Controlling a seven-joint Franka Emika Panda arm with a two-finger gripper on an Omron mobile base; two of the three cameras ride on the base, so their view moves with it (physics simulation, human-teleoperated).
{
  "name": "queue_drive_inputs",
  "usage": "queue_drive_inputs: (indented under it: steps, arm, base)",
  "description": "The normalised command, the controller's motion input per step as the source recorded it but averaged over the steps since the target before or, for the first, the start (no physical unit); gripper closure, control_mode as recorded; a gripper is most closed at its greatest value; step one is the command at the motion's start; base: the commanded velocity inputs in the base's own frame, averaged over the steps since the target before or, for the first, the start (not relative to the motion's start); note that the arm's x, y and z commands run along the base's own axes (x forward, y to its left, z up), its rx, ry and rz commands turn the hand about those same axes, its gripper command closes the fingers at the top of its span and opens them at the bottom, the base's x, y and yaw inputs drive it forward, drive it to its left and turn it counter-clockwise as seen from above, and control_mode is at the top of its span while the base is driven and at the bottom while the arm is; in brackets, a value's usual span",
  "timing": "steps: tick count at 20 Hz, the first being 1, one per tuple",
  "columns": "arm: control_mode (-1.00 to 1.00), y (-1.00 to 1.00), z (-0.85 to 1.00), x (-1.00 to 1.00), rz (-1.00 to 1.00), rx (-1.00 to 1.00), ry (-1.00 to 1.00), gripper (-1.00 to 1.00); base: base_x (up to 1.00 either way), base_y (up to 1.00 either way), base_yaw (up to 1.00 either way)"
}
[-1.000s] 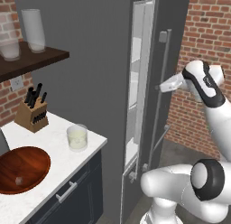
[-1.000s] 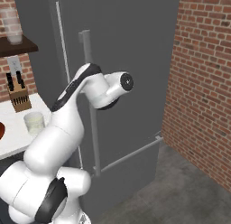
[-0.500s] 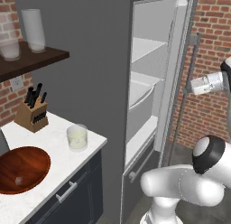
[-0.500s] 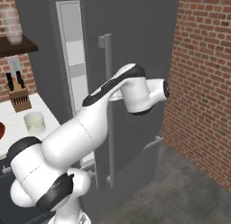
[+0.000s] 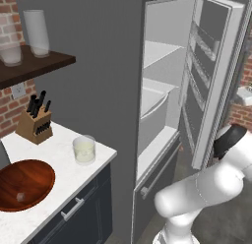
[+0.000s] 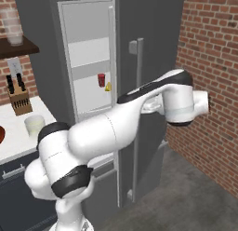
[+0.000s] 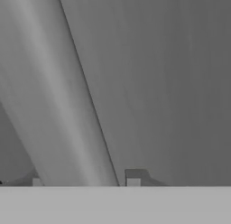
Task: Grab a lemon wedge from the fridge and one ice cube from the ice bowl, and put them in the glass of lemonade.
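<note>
Left base view: the fridge [image 5: 162, 90] is standing wide open, door [image 5: 211, 76] swung out to the right, pale shelves showing. On the counter [image 5: 54, 159] the glass [image 5: 84, 149] of lemonade is sitting just beside the bowl [image 5: 24, 184], which has an ice cube [image 5: 20, 196] lying inside it. A knife block [image 5: 35, 124] is standing behind.

Right base view: the lemon wedge [image 6: 108, 87] is resting on a fridge shelf beside a small red item [image 6: 101, 79]. The arm is reaching across to the door's handle [image 6: 136, 109].

Hand view: the handle [image 7: 58, 110] is running between the fingertips [image 7: 133, 180], the jaws sitting either side of it; whether they are squeezing it, I cannot tell.
</note>
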Motion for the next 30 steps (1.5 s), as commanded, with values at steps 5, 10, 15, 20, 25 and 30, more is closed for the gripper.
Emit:
queue_drive_inputs:
  steps: [5,10,15,20,25,30]
  arm:
    - [-1.0,-0.61,0.19,0.04,-0.02,0.06,0.02,-1.0]
    - [-1.0,-0.37,-0.04,0.1,-0.2,0.12,-0.12,-1.0]
    - [-1.0,-0.16,0.1,0.08,-0.29,0.02,-0.05,-1.0]
    - [-1.0,-0.04,0.23,-0.1,-0.31,-0.03,0.0,-1.0]
    - [-1.0,0.0,-0.12,-0.01,-0.45,-0.06,0.0,-1.0]
    - [-1.0,0.0,0.02,-0.61,-0.31,0.0,-0.08,-1.0]
  base:
    - [0.0,0.0,0.0]
    - [0.0,0.0,0.0]
    - [0.0,0.0,0.0]
    - [0.0,0.0,0.0]
    - [0.0,0.0,0.0]
    - [0.0,0.0,0.0]
